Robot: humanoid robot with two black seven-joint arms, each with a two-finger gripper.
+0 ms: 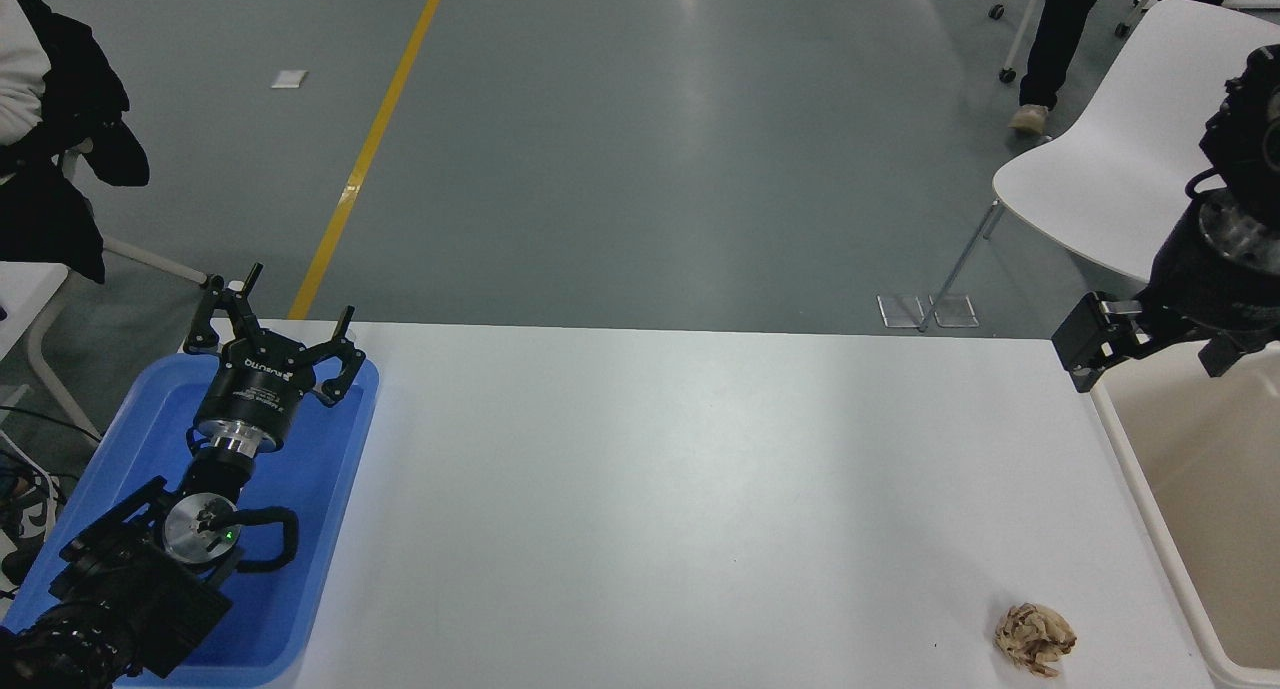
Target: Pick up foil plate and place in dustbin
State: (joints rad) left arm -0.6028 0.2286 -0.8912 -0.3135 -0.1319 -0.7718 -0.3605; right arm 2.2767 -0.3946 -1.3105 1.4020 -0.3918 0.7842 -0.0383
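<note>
The foil plate does not show anywhere in the head view. The beige dustbin stands at the table's right edge, cut off by the picture's edge; the part of its inside that shows is bare. My right gripper hangs from the right edge above the bin's far left corner, fingers spread wide and pointing down, with nothing between them. My left gripper is parked open at the lower left, over the blue tray.
A small crumpled brown paper ball lies on the white table near its front right corner. A white chair stands behind the bin. A person's legs show at the top right; a chair with clothes draped over it stands at the far left.
</note>
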